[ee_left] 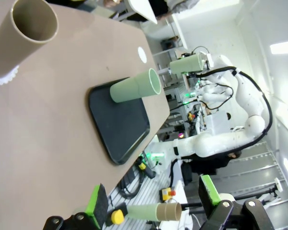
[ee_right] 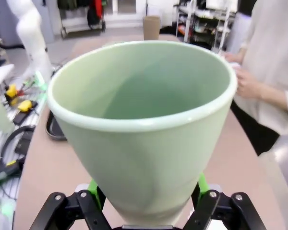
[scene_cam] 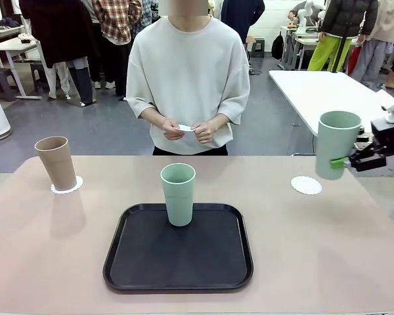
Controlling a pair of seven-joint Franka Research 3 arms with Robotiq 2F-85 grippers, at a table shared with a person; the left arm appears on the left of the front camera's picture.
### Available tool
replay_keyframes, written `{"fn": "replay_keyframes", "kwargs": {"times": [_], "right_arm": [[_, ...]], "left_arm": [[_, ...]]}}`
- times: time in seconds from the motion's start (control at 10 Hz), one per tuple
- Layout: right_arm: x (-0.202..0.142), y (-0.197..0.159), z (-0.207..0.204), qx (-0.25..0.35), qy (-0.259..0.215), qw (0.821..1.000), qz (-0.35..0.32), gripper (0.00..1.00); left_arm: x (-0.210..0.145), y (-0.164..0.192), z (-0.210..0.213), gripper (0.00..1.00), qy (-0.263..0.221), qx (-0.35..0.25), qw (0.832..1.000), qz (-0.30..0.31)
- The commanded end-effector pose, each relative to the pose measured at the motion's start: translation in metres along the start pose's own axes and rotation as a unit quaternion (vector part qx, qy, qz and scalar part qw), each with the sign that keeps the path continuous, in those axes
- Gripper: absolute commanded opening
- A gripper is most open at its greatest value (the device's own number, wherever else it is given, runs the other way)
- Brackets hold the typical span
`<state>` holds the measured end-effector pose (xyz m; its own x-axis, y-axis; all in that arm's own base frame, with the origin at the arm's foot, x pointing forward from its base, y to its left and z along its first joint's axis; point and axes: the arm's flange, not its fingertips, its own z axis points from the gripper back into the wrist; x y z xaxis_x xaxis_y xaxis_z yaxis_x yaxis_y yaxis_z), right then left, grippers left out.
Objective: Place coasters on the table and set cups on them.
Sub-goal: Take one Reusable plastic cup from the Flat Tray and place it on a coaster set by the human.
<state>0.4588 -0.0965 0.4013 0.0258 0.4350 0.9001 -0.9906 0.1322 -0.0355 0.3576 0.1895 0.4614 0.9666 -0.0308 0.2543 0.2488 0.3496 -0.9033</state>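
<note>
At the far left of the bench (scene_cam: 315,249), the tan cup (scene_cam: 56,162) stands upright on the left coaster (scene_cam: 67,186), whose lacy edge shows around its base. In the left wrist view the same tan cup (ee_left: 24,33) sits near the top corner. The left claw (ee_left: 152,203) is released there, its green pads (ee_left: 97,206) spread wide apart, well back from everything on the bench.

In the middle lies a black tray (scene_cam: 178,279). The middle mint cup (scene_cam: 178,193) stands upright on it, toward the tray's far edge. Behind the bench a person (scene_cam: 187,72) faces the robot and holds the third coaster (scene_cam: 186,128) between both hands (scene_cam: 205,131) at waist height.

Further right, the right coaster (scene_cam: 306,185) lies flat on the bench, near the far edge, with no cup on it. Just to its right in the front view, the held mint cup (scene_cam: 337,152) hangs roughly upright, lifted clear of the surface. The right claw (scene_cam: 341,162) is clenched on its lower part, coming in from the right edge. The right wrist view looks into the held mint cup (ee_right: 144,129) from close by. There the right claw (ee_right: 146,191) presses its green pads (ee_right: 93,188) against both sides of the narrow base. A white table (scene_cam: 328,92) stands behind on the right.
</note>
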Motion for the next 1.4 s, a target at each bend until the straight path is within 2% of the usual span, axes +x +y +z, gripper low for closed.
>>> {"fn": "replay_keyframes", "kwargs": {"times": [0.0,0.2,0.3,0.8,0.9,1.3], "right_arm": [[-0.003,-0.008,0.020,-0.001,-0.026,0.999,0.017,0.82],[-0.008,-0.014,0.025,-0.021,-0.045,0.999,0.020,0.82],[-0.008,-0.006,0.024,-0.011,-0.011,1.000,0.007,0.82],[-0.009,-0.008,0.027,-0.013,-0.017,1.000,0.010,0.82],[-0.029,-0.026,0.024,-0.017,-0.046,0.999,-0.003,0.82],[-0.066,-0.072,0.006,0.002,-0.056,0.998,-0.001,0.82]], "left_arm": [[-0.001,-0.002,0.001,1.00,-0.003,-0.002,1.000,-0.003],[-0.001,-0.002,0.001,1.00,-0.003,-0.002,1.000,-0.003],[-0.001,-0.002,0.001,1.00,-0.003,-0.002,1.000,-0.003],[-0.001,-0.002,0.001,1.00,-0.003,-0.002,1.000,-0.003],[-0.001,-0.002,0.001,1.00,-0.003,-0.002,1.000,-0.003],[-0.001,-0.002,0.001,1.00,-0.003,-0.002,1.000,-0.003]]}}
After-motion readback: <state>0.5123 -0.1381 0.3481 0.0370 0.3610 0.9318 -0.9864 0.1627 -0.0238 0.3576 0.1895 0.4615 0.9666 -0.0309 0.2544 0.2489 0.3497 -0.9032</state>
